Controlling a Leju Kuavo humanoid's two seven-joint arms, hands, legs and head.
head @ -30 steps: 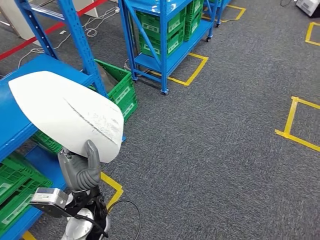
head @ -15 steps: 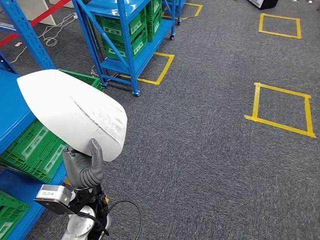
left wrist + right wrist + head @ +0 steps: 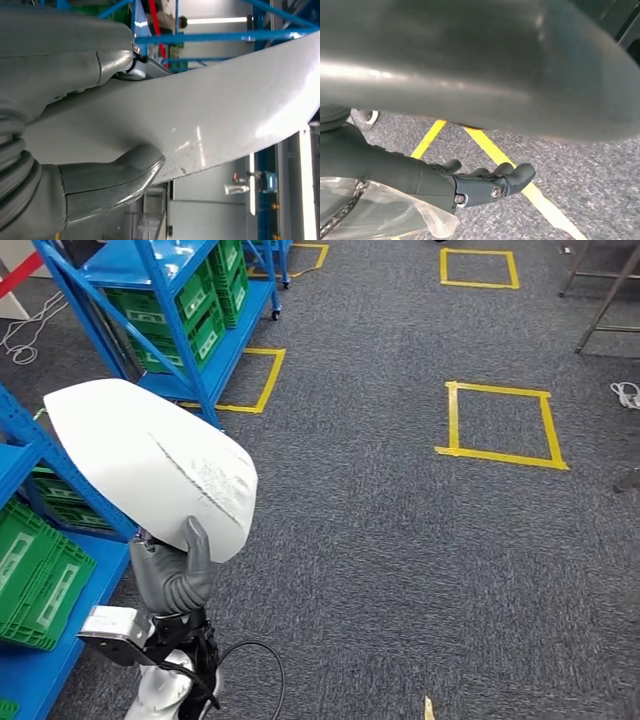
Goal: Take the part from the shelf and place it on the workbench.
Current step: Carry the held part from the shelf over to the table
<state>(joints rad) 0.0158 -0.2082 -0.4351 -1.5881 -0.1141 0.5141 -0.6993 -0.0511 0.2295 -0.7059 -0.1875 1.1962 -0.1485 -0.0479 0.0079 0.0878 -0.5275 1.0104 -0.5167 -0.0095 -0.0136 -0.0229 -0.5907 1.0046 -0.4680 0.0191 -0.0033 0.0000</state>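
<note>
Left hand (image 3: 172, 575) grasps the part (image 3: 151, 465), a large white curved shell, from beneath: the thumb presses on the near face, and the bulk of the shell rises above the hand and extends away to its left. In the left wrist view the hand (image 3: 56, 135) clamps the part (image 3: 211, 115) between thumb (image 3: 113, 182) below and fingers above; the shell runs well beyond the fingertips. A scuffed dark streak crosses the part's near face.

Right hand (image 3: 486, 182) hangs over the carpet (image 3: 591, 200) with fingers slightly curled and apart, holding nothing; yellow floor tape (image 3: 531, 192) lies below it.

Beside the left hand, on its outer side, stands a blue shelf (image 3: 30, 450) with green crates (image 3: 38, 570) on its lower level; the part's far tip overlaps the shelf post in the head view, contact not determinable. A second blue shelf (image 3: 166, 300) stands farther ahead. To the hand's right the grey carpet (image 3: 392, 560) lies open, marked by yellow tape squares (image 3: 498, 425).
</note>
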